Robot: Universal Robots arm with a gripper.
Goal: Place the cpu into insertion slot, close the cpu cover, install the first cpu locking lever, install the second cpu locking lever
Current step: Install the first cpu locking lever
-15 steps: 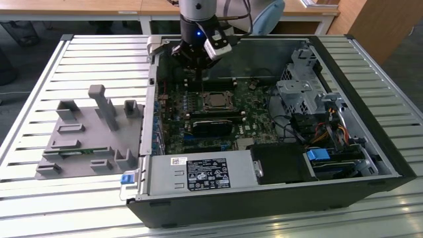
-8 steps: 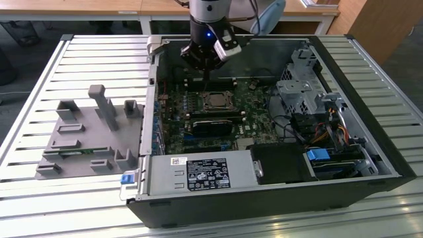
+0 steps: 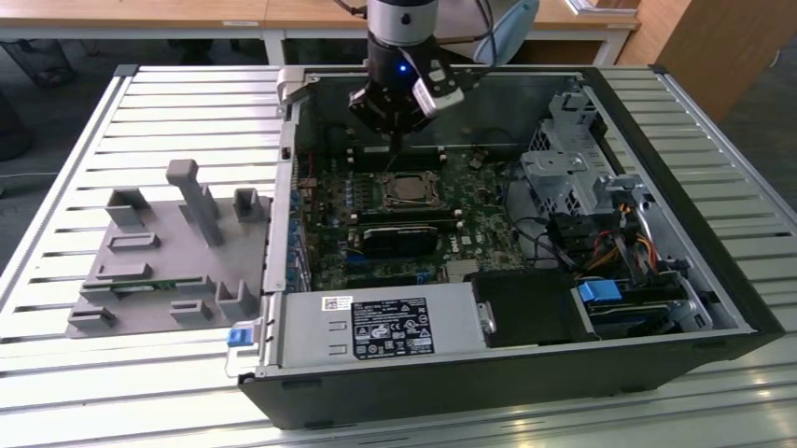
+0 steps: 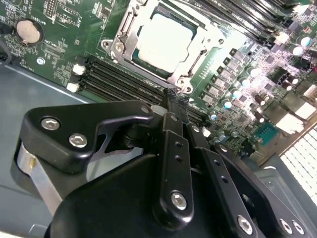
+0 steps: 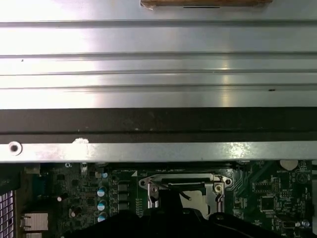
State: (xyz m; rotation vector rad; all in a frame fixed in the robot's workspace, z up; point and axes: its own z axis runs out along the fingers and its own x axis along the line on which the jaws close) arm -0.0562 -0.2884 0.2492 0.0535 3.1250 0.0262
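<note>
One arm hangs over your open computer case [image 3: 697, 280] on the slatted worktop [image 3: 125, 112], its gripper [image 4: 171, 101] with fingers [image 4: 168, 124] pressed together on nothing, their tips just beside the cpu cover [image 4: 184, 74]. You can see the cpu [image 4: 163, 42] seated in the insertion slot [image 3: 405, 189], cover down around it. The white label [image 3: 388, 329] on the power supply is too small to read.

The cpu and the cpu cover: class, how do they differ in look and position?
The cpu is a solid, pale metal square; the cpu cover is a silver frame with a cut-out centre. The cpu shows through that opening, while the cpu cover lies around and over its edges. Both sit flat at the insertion slot.
</note>
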